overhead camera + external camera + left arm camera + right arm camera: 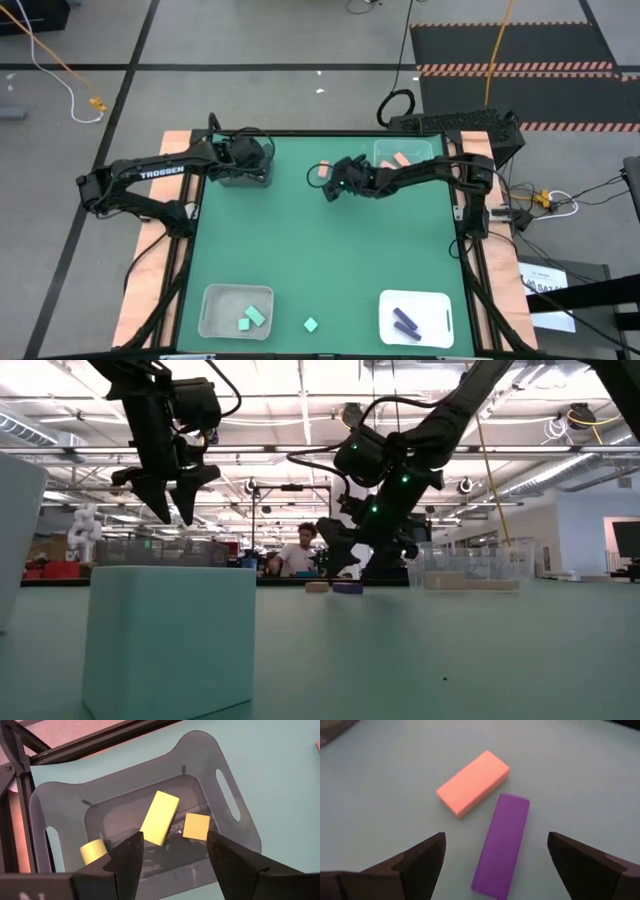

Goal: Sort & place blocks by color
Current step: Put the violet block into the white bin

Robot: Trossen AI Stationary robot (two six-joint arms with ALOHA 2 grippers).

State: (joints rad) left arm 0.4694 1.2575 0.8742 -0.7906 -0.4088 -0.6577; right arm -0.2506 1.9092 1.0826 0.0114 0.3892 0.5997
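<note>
Green tabletop (pixel 330 260) from above: left claw (pixel 243 152) over the grey bin (pixel 243 172), right claw (pixel 336 183) by the clear bin (pixel 405 155)

Left wrist – jaws part-open, empty, yellow blocks (pixel 159 817) lying in the bin below

Right wrist – jaws wide, empty; purple bar (pixel 502 845) between them, long axis running away from the claw, pink bar (pixel 473 782) just beyond

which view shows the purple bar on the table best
The right wrist view: the purple bar is mid-frame, lying beside the salmon bar, unblocked. The low view shows only a distant sliver. In the high view the right arm hides it, and the left wrist view misses it.
</note>
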